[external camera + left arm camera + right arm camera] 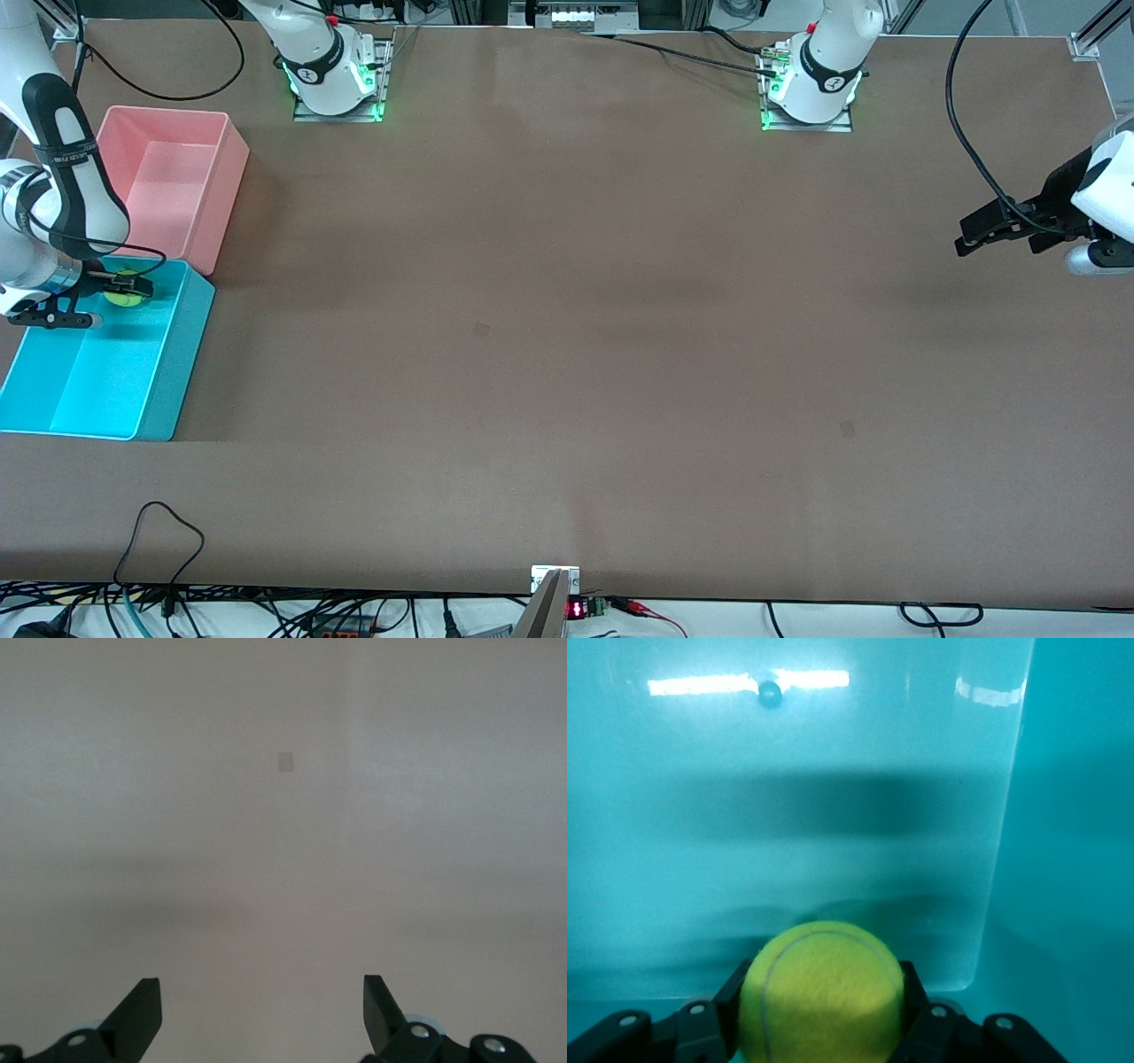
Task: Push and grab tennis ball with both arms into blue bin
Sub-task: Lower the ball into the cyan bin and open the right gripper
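Note:
The tennis ball [124, 297] is a fuzzy yellow-green ball held between the fingers of my right gripper [127, 291], just over the floor of the blue bin [106, 381], in the part of the bin nearest the pink tub. In the right wrist view the ball [822, 992] fills the gap between the black fingers, with the bin's cyan floor [833, 797] under it. My left gripper [967, 235] is open and empty, up over bare table at the left arm's end. In the left wrist view its fingers [142, 1010] stand wide apart over plain brown table.
A pink tub [168, 177] stands right beside the blue bin, farther from the front camera. Both tubs are at the right arm's end of the table. Cables lie along the table's front edge [159, 532].

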Controlling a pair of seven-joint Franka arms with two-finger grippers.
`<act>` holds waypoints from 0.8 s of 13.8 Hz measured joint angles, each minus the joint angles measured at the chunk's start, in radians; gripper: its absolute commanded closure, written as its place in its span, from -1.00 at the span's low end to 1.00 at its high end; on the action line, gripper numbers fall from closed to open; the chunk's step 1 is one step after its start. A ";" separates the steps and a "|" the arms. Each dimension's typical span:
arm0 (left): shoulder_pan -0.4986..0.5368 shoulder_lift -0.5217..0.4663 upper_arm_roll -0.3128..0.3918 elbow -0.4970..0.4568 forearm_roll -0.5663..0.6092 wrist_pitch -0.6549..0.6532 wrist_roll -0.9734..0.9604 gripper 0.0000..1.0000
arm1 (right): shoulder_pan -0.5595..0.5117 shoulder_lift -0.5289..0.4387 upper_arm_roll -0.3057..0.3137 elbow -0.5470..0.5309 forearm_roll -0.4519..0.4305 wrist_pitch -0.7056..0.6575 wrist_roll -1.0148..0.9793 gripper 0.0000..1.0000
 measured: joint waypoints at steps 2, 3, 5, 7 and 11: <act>0.000 0.000 -0.002 0.004 0.000 0.000 0.000 -1.00 | -0.003 0.001 0.000 0.000 0.000 0.011 0.000 -1.00; -0.001 0.000 -0.002 0.005 0.000 0.000 0.000 -1.00 | -0.004 0.001 0.000 0.000 0.000 0.018 0.000 -1.00; -0.001 0.000 -0.003 0.007 0.000 0.000 0.000 -1.00 | -0.005 0.001 0.000 0.000 0.000 0.028 0.000 -1.00; -0.001 0.000 -0.003 0.007 0.000 0.000 0.000 -1.00 | -0.005 0.001 0.000 0.000 0.000 0.033 0.000 -1.00; -0.001 0.000 -0.003 0.007 0.000 0.000 0.000 -1.00 | -0.004 -0.004 0.004 0.022 0.000 0.060 0.000 -1.00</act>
